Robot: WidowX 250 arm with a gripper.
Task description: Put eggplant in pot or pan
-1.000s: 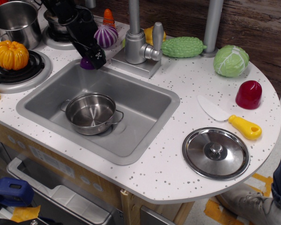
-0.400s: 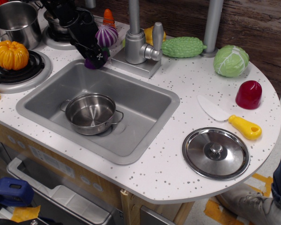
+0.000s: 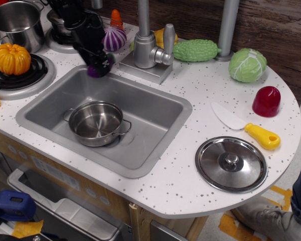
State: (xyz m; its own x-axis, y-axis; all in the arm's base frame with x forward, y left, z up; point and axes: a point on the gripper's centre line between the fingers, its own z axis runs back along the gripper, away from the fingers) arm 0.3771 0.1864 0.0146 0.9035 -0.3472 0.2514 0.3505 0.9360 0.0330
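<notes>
The dark-purple eggplant (image 3: 93, 72) shows as a small purple patch under my black gripper (image 3: 100, 64), at the back left rim of the sink (image 3: 155, 108). The jaws stand closed around it, and its stem shows just right of the fingers. A small steel pot (image 3: 95, 123) sits empty in the sink, in front of and below the gripper. A larger steel pot (image 3: 17, 21) stands on the back left burner.
A striped purple onion (image 3: 113, 37) and the tap (image 3: 148, 47) stand just right of the gripper. An orange pumpkin (image 3: 11, 58) sits on the left burner. A green gourd (image 3: 195, 50), cabbage (image 3: 247, 65), red cup (image 3: 266, 101), knife (image 3: 246, 126) and pot lid (image 3: 231, 164) lie to the right.
The gripper has closed on the eggplant and shifted slightly down in the picture at the sink's back rim. The eggplant moved with it. The small pot sits a little further left.
</notes>
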